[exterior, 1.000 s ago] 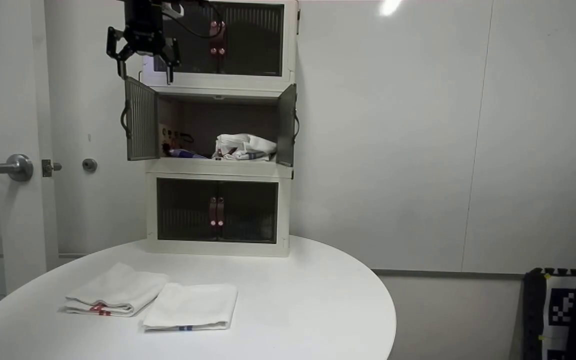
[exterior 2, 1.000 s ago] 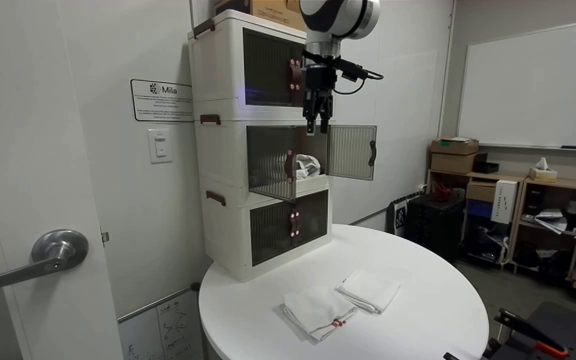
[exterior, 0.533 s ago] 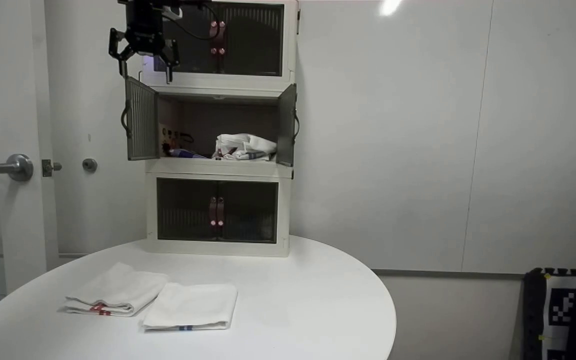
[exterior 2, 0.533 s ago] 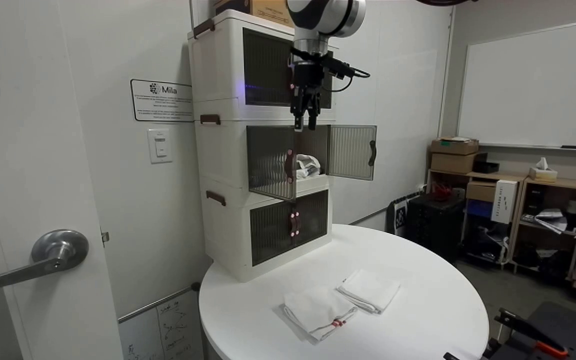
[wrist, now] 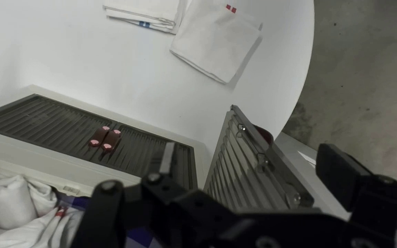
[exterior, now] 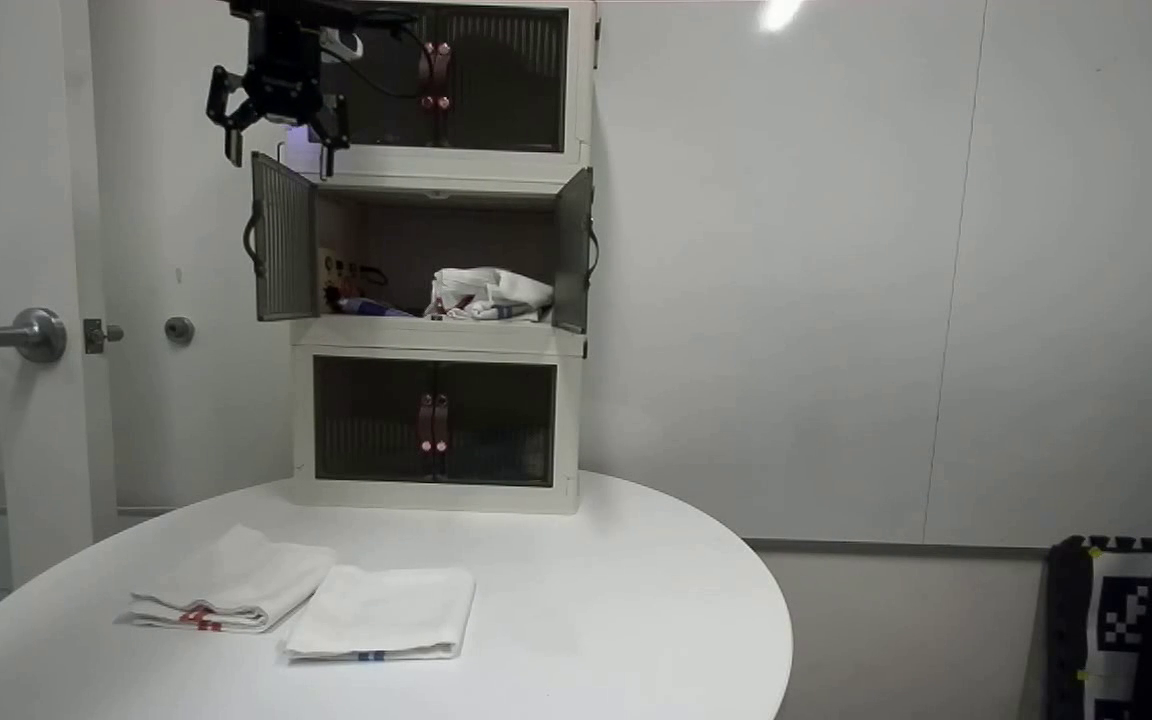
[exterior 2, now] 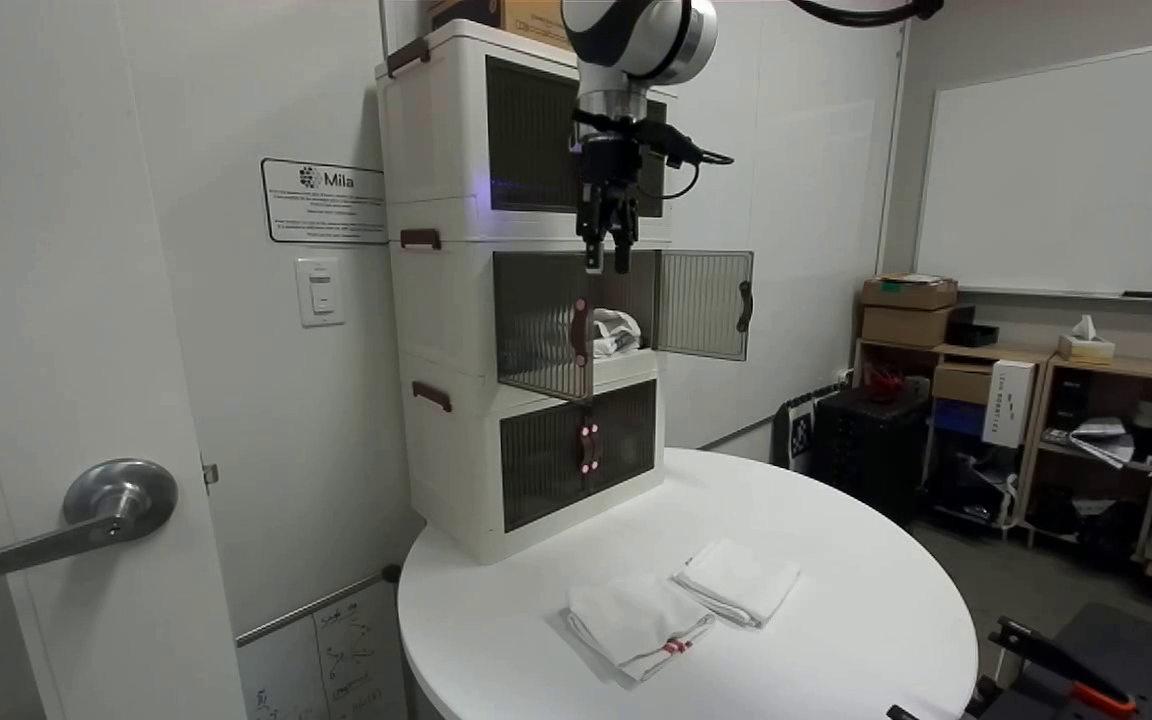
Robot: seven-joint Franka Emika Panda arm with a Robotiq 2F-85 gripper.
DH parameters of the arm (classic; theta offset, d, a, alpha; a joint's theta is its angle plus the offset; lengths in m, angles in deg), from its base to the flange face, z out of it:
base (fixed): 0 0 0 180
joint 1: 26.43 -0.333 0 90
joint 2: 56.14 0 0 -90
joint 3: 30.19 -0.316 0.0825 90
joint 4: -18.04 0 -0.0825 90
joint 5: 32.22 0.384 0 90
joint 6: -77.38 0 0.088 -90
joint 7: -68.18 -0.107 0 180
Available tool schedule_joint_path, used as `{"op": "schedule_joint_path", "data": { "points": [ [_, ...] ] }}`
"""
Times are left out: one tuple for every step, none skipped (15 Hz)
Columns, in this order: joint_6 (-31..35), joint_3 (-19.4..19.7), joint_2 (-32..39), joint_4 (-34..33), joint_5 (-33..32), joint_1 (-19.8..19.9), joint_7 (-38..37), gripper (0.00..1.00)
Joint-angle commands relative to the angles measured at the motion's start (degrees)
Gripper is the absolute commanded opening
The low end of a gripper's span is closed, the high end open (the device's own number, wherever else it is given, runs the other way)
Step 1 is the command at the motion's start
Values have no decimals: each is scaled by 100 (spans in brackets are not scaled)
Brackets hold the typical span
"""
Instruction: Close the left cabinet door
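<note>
Two jaws spread wide near top edge of open left cabinet door (exterior: 286,243), room either side

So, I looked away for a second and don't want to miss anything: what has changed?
The open jaws shifted toward picture left in the second exterior view, taking hold of nothing. The left cabinet door still stands open; the folded cloths stayed put.
</note>
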Motion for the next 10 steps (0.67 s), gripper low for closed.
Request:
{"op": "schedule_joint_path", "data": {
  "points": [
    [-412,-86,222,-432,154,42,-340,100],
    [-53,-50,188,-336,53,10,-662,100],
    [292,-2,137,-229,-93,-34,-1054,100],
    [466,25,109,-188,-285,-65,-1264,100],
    [639,52,82,-131,-504,-92,-1476,100],
    [819,84,52,-65,-742,-106,-1659,100],
    [954,120,35,-18,-990,-124,-1879,100],
    [1133,156,-12,61,-1197,-122,-2090,100],
    [1303,189,-41,117,-1385,-124,-2324,100],
    [1471,229,-84,189,-1561,-120,-2562,100]
  ]
}}
